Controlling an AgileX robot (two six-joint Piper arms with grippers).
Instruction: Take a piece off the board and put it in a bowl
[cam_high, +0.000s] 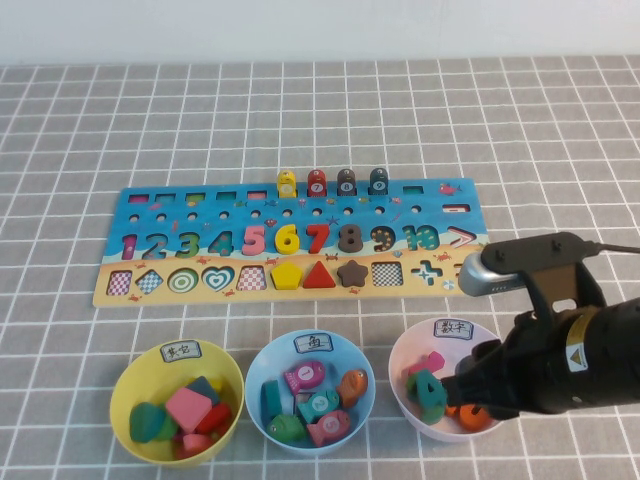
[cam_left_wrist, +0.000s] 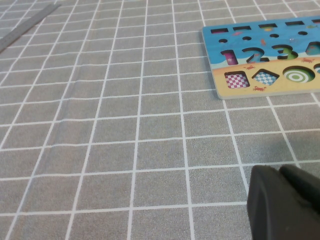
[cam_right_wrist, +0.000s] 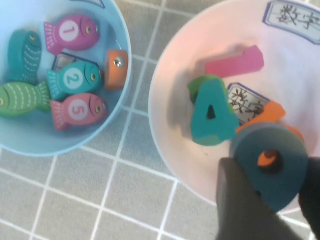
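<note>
The right gripper (cam_right_wrist: 272, 192) hangs right over the pale-pink bowl (cam_high: 410, 350), its fingers pinching the blue-grey nine (cam_right_wrist: 270, 167), round head showing and tail apparently buried between them. The drop lies straight beneath, onto the orange pieces, the rim close alongside. The board (cam_high: 110, 290) sits well behind. The left gripper (cam_left_wrist: 282, 202) rests far off; I cannot tell its fingers.

Grey grid-lined tablecloth (cam_high: 300, 110) below a white wall (cam_high: 300, 30).
</note>
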